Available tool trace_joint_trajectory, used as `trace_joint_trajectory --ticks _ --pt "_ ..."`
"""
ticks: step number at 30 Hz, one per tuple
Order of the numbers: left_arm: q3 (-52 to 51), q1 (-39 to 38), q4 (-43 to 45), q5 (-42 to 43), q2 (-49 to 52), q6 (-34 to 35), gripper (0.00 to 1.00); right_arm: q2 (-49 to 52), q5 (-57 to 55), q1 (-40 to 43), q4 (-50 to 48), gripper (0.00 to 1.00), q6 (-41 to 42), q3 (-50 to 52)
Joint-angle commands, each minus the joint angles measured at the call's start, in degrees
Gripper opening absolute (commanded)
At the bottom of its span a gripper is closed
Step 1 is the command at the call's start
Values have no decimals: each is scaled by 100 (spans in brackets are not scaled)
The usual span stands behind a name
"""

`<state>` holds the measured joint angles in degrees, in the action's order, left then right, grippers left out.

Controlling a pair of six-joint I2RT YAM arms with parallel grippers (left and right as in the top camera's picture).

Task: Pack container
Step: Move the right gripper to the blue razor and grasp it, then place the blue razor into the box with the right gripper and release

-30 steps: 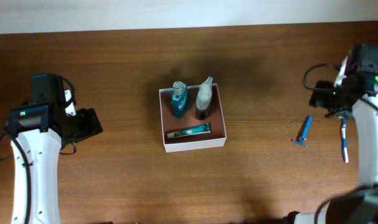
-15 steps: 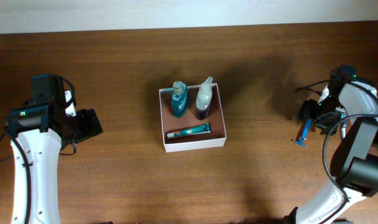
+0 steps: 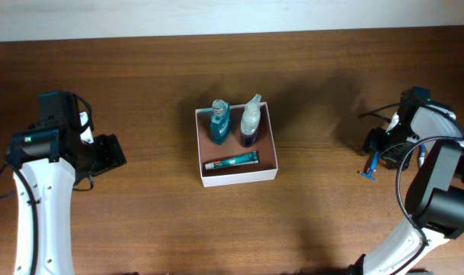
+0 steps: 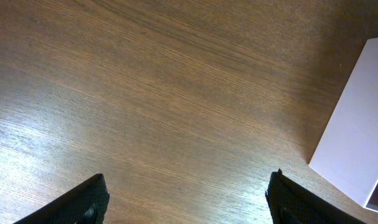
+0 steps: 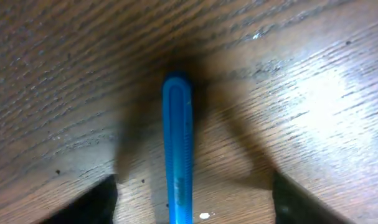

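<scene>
- Container (image 3: 238, 179), a shallow square box with white walls, sits at the middle of the counter (image 3: 140, 69), well apart from both arms. It holds a teal bottle (image 3: 220, 124), a clear spray bottle (image 3: 250, 121) and a small tube (image 3: 232, 161).
- Right gripper (image 5: 192, 196) hangs low at the right side of the counter. Its fingers are apart on either side of a slim blue handle (image 5: 177, 143) lying flat on the wood, and nothing is clamped.
- Left gripper (image 4: 187, 193) hovers at the left side with its fingers wide apart, holding nothing. The container's white wall shows at the right edge of its view.
- Risk: the handle is thin and lies flush, so closing too high would likely pinch air. Closing off-centre could flick it across the counter.
- Risk: pressing lower could jam the fingertips into the wood.
- Risk: the container is already part full, so a long item may catch the rim or bump the bottles.
</scene>
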<state>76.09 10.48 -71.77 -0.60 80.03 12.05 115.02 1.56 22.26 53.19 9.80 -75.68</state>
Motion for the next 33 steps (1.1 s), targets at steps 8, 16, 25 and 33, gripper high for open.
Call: trace_joint_trajectory --ticks 8,16,25,33 --pt "138 13 -31 44 -72 74 82 87 129 -11 -11 18 17 164" --pt "138 13 -31 42 -72 74 82 85 129 -11 -11 4 15 164" --pt "138 13 -68 37 -72 72 82 -223 562 -46 280 4 13 -48" --pt "138 13 -70 22 -72 70 82 -2186 859 -1054 643 4 -981 -787"
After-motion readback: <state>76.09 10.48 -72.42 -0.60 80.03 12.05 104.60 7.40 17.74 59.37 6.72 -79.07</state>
